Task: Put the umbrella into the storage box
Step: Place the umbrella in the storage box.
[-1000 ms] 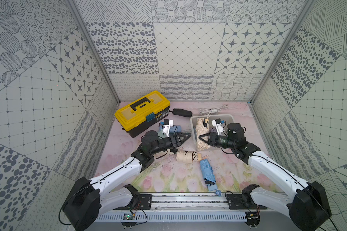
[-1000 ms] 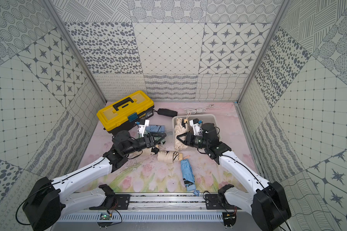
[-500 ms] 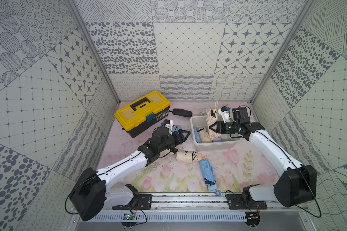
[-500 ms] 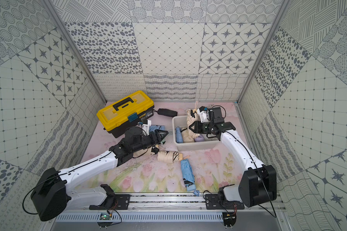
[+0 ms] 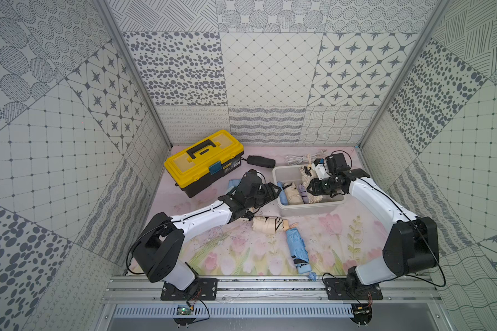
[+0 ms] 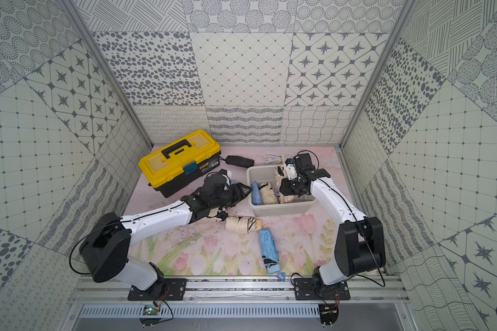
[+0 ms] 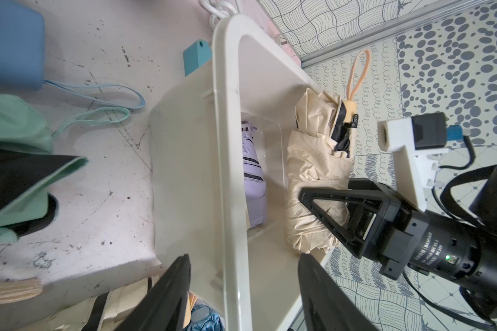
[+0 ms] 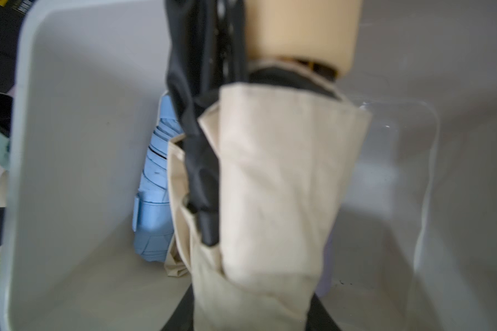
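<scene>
1. Desk (image 5: 241, 252): a floral mat, with both arm bases mounted on the front rail.

2. Left arm (image 5: 201, 217): the white link lies low and runs diagonally from its base toward the middle of the desk. The wrist is level and aimed at the end wall of the storage box nearest this arm.

3. Right arm (image 5: 376, 203): the shoulder block is raised. The white link reaches forward and inward, and the wrist is turned so that the pincer points across the box toward the left arm.

4. Yellow toolbox (image 5: 204, 160): lid down, at the rear of the desk beside the left arm.

5. Storage box (image 5: 307, 210): it holds a blue umbrella (image 5: 281, 195), a beige one (image 5: 291, 195) and a lilac one (image 5: 302, 195), lying side by side.

6. Right pincer (image 5: 311, 189): clamped on the folded canopy of the beige umbrella (image 7: 313, 160). The umbrella stands handle-up over the box opening with its lower end down between the walls. Contact with the box floor cannot be determined.

7. Left pincer (image 5: 276, 191): fingers spread, one on each side of the box's end wall. In the left wrist view there is a gap between each finger and the rim.

8. On the desk in front of the box: a beige-and-black umbrella (image 5: 269, 224) and a second blue umbrella (image 5: 297, 249), their ends near each other.
</scene>
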